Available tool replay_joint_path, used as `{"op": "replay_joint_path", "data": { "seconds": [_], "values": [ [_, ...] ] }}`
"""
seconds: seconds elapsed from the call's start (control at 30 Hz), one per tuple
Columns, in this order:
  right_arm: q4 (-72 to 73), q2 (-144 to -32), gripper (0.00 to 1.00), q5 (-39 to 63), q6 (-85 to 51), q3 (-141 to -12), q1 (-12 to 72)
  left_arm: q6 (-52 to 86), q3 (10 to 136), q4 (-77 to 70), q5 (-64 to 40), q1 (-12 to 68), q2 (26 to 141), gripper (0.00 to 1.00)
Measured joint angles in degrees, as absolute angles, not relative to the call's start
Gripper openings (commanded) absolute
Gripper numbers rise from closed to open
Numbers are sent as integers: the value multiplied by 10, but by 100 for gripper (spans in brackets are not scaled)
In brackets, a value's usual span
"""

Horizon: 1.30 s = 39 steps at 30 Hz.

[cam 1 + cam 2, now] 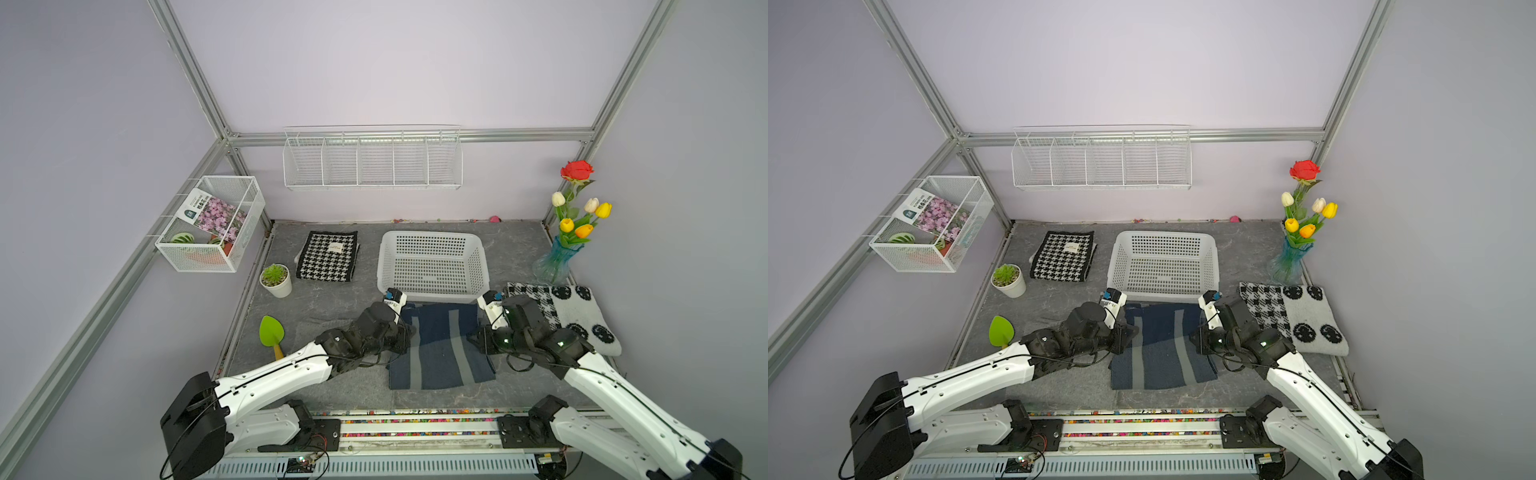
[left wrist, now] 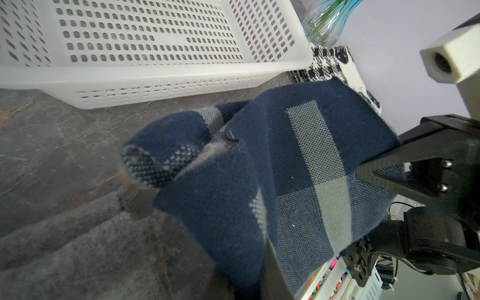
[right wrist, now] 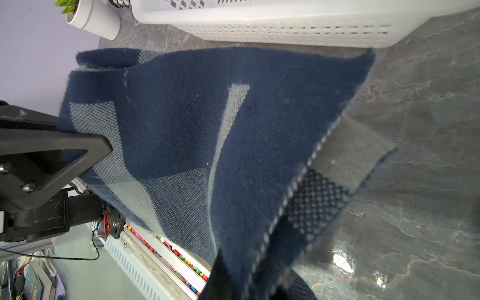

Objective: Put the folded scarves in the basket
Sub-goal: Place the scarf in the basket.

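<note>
1. My left gripper [image 3: 104,149] and right gripper [image 2: 363,170]: each clenched on a side edge of the folded scarf [image 1: 440,345].
2. The folded scarf: slung between them, outside the basket [image 1: 432,296].
3. The basket: just beyond both grippers, on the table [image 1: 332,303].

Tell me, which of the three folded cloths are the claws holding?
The navy scarf with grey stripes beside the basket, pinched by the left gripper and right gripper. The houndstooth cloth and rosette-patterned cloth lie untouched.
</note>
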<state>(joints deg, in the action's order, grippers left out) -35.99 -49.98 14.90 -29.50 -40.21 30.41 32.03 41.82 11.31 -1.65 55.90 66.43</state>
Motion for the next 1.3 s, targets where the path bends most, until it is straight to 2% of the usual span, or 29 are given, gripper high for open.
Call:
{"op": "replay_joint_path", "data": {
  "seconds": [0.3,0.5,1.0,1.3],
  "values": [
    [-366,-518,0,141,-281,-508,305,305,530,128,26,559,664,0],
    [-364,-599,0,123,-259,-602,296,281,617,134,43,525,703,0],
    [-336,-893,0,130,-220,-802,196,248,843,142,-15,383,969,0],
    [-340,-1041,0,133,-193,-852,164,250,906,140,-39,347,1124,0]
  ]
}}
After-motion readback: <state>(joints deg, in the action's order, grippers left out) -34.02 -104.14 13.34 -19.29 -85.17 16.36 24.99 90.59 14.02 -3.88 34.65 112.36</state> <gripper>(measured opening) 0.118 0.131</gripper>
